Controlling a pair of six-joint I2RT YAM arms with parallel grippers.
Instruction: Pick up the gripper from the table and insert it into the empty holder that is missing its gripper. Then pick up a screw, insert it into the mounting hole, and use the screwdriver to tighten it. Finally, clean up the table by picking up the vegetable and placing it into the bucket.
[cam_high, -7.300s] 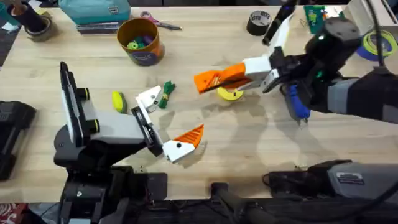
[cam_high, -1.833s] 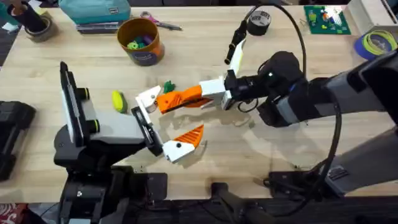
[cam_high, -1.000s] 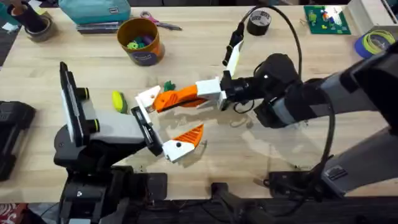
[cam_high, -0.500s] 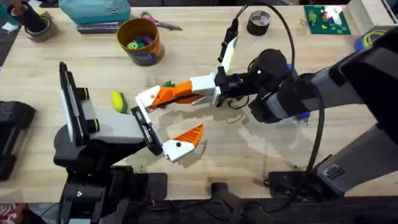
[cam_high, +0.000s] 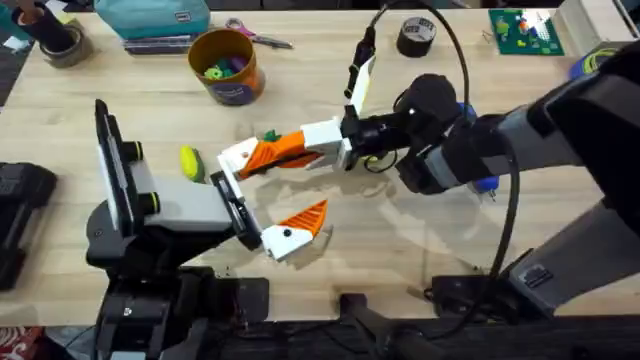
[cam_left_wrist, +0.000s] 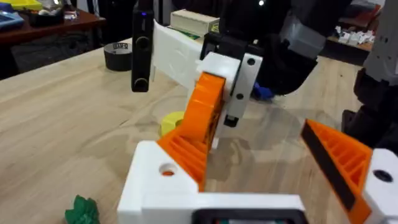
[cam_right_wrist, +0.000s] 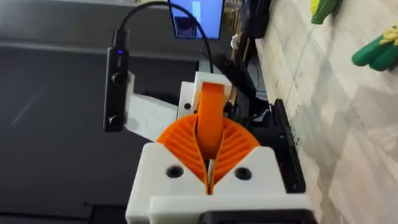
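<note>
Right gripper (cam_high: 300, 148) clenched on the orange finger (cam_high: 268, 153), its orange tip against the holder (cam_high: 237, 158) of the left gripper (cam_high: 262, 198). Left gripper spread, grasping nothing. Vegetable (cam_high: 270, 137) just beyond on the table (cam_high: 400, 240).

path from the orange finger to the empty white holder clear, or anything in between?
Nothing visible between them. The right hand is shut on the orange finger, whose tip already meets the white holder on the left hand. The green vegetable lies just beyond the joint, off the insertion line.
</note>
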